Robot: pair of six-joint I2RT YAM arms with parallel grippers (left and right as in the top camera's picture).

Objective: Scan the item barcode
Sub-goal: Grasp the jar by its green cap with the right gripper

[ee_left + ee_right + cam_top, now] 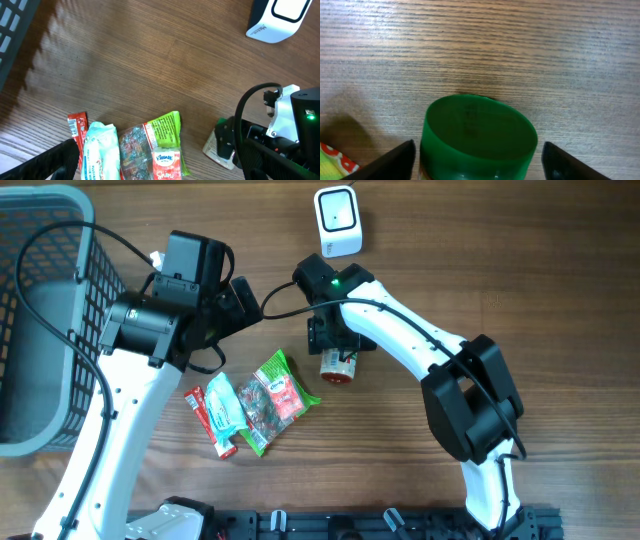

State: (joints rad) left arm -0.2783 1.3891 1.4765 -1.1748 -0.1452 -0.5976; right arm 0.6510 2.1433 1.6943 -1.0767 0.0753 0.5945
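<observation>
1. Green-lidded plastic jar rests on the brown wooden table, well apart from the white box-shaped scanner
2. Right gripper: jaws wide, straddling the lid (slim gaps either side, no grip)
3. Left gripper: fully spread, empty

Under me lies a brown wooden desk, matt, with fine straight grain and a few faint board seams running across it; it fills all three of my views, and the light falls evenly, so the shadows on it are soft-edged. At its left side sits a grey plastic lattice basket, whose slatted wall throws a toothed shadow on the wood in my left wrist view. A black rail with small brackets runs along the bottom edge of the overhead view.
</observation>
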